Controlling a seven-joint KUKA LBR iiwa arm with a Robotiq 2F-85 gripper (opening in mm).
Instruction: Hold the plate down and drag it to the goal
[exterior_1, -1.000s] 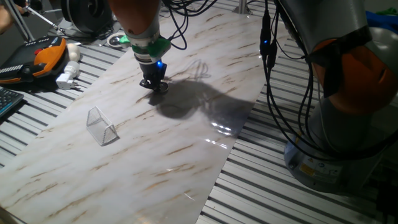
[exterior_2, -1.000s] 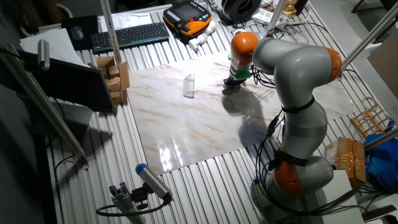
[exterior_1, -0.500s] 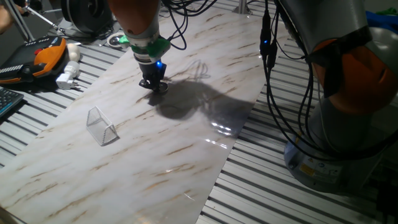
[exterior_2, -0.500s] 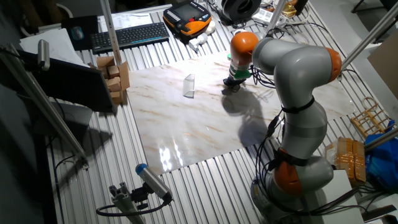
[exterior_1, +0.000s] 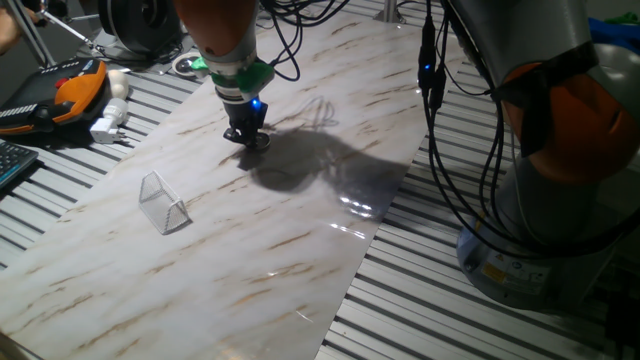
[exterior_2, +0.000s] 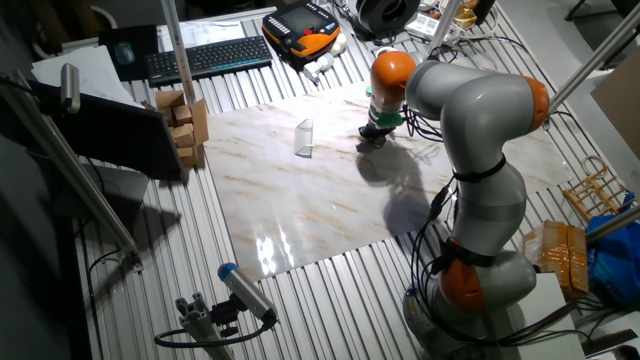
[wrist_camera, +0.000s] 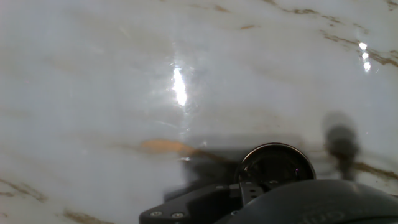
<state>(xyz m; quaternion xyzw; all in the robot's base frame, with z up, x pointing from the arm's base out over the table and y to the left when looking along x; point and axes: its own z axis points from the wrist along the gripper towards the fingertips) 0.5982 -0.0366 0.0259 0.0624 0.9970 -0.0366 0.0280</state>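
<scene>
The plate, a tiny shiny silver disc (wrist_camera: 275, 165), sits pinned under your gripper (exterior_1: 247, 135); finger state unclear. Next, drag it lower-left toward the white mesh wedge goal (exterior_1: 163, 201), keeping pressure.

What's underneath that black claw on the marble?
A tiny shiny metal disc lies under the claw, flat on the marble board. The claw hides the disc's near edge and the contact.

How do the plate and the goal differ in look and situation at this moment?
The plate is a flat, round, shiny metal disc; the goal is a white mesh, tent-shaped wedge that stands up from the marble board. The plate looks smaller than the goal. The plate lies right under the gripper tip, while the goal stands free and apart, with nothing touching it. Both rest on the same board.
</scene>
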